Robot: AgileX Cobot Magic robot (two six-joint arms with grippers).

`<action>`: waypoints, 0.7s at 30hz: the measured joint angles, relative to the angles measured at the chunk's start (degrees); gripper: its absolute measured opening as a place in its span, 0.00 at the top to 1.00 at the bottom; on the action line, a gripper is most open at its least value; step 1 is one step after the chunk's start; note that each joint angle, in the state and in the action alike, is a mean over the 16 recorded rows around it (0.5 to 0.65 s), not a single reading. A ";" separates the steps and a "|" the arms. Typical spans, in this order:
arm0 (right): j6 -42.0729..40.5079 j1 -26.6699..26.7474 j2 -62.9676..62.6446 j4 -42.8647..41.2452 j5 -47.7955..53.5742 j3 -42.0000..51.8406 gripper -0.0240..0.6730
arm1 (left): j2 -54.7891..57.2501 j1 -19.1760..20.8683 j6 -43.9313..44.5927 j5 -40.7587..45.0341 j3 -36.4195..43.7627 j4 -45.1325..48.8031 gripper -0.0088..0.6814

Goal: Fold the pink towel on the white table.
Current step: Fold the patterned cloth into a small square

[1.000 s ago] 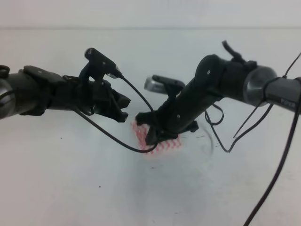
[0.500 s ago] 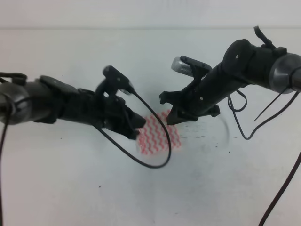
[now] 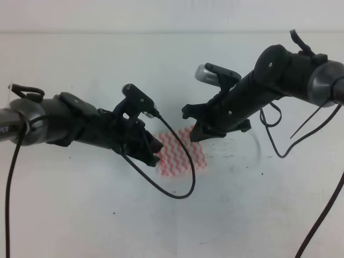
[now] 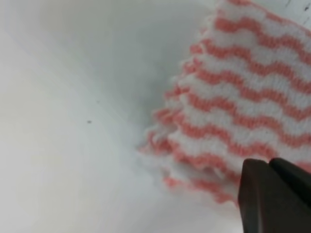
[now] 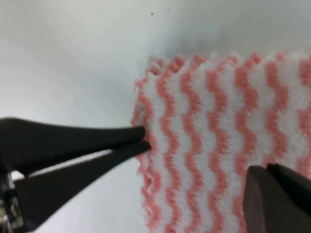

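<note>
The pink towel [image 3: 180, 152] is lying on the white table [image 3: 80, 215] near the middle, between the two arms, as a small, compact patch of wavy stripes; the left wrist view is showing several stacked edges at its corner, so it is looking already folded over on itself. Compared with a second ago, the right gripper [image 3: 200, 124] has lifted off and pulled back to the upper right, leaving most of the cloth uncovered, while the left gripper [image 3: 152, 152] has swung in and is now sitting low at the towel's left edge. In the right wrist view that left tool is appearing as two thin dark fingers closed together with their tips resting against the towel's frilly left edge, with no cloth seen between them. The right gripper's own fingers are barely in view, so whether it is open cannot be told. By my reading, a fold has just been laid, and the left arm is nudging the edge to tidy it.
</note>
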 joint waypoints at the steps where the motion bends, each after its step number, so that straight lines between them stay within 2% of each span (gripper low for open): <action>1: -0.01 0.00 0.00 0.01 -0.01 0.00 0.97 | -0.11 0.02 -0.20 -0.25 0.00 0.36 0.99; 21: -0.04 -0.02 -0.23 0.24 -0.65 -0.04 0.97 | 0.38 -0.30 -1.26 3.43 -0.03 1.05 0.99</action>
